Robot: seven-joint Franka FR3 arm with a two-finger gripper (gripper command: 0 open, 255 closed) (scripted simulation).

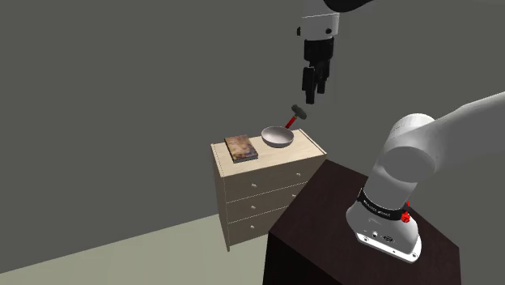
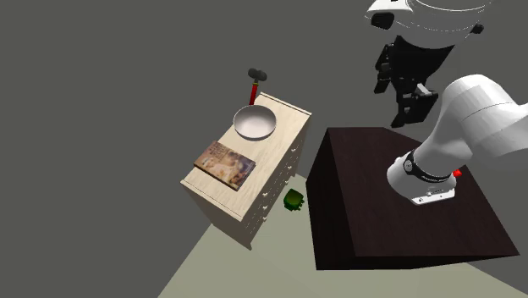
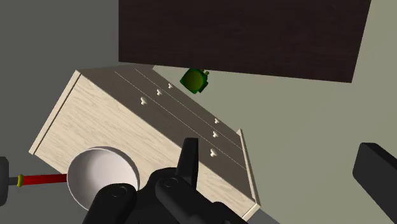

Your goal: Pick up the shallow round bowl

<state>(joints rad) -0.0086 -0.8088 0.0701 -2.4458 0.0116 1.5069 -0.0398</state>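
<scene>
Grey walls; pale wood dresser (image 1: 306,147). We logged the shallow white bowl (image 1: 277,136) on its top, at 3 o'clock from the book (image 1: 241,146) (shoulder view). The gripper (image 1: 316,87) hung high at the bowl's 1 o'clock, jaws apart, empty. We judged the bowl light, rigid, slippery: pinch the rim.

Your tool (image 3: 282,156) hides part of the bowl (image 3: 100,174); the hammer (image 3: 44,180) (red-handled) runs off the picture's edge.
</scene>
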